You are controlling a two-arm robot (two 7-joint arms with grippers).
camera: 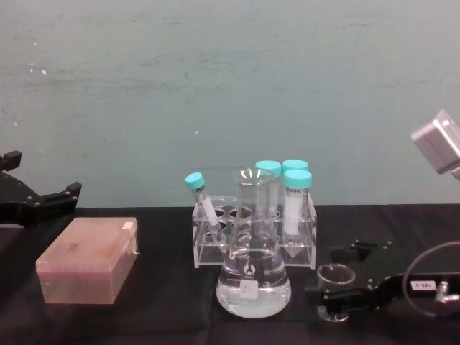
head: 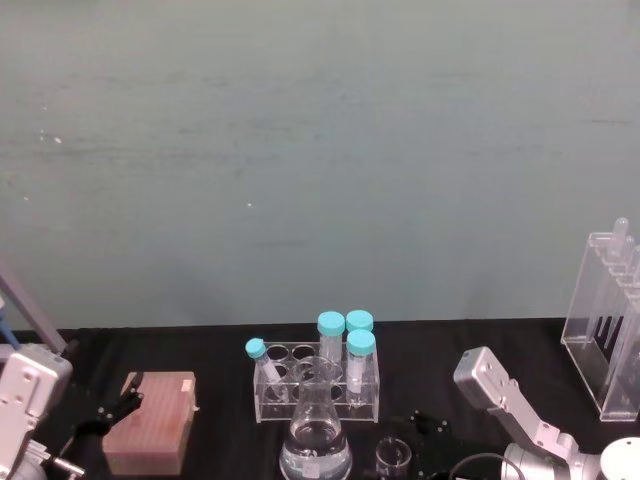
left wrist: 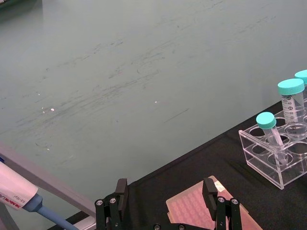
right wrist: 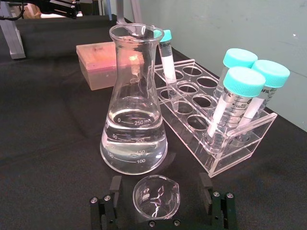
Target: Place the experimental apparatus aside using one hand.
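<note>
The left end effector (left wrist: 164, 191) hangs over the left side of the black-covered table (camera: 158, 316). Its two black fingers are spread apart and hold nothing, and a pink tip box (camera: 86, 267) lies just below it. Right of the box stands a clear tube rack (camera: 215, 248) with four teal-capped tubes: a thin one leans at its left end and three wider ones stand upright at its right end. Directly in front of the rack, a conical glass flask (camera: 253, 277) stands upright, with clear liquid filling its wide lower part. To the flask's right, near it but apart from it, a small glass beaker (camera: 335, 276) sits upright on the table. The right end effector (right wrist: 160, 184) is low at the table. Its fingers (right wrist: 115, 186) are apart, one on each side of the beaker, with a gap showing on each side, so nothing is clamped. Farthest right, at the table's back, a tall clear acrylic stand (head: 605, 330) stands upright, well apart from the other glassware.
</note>
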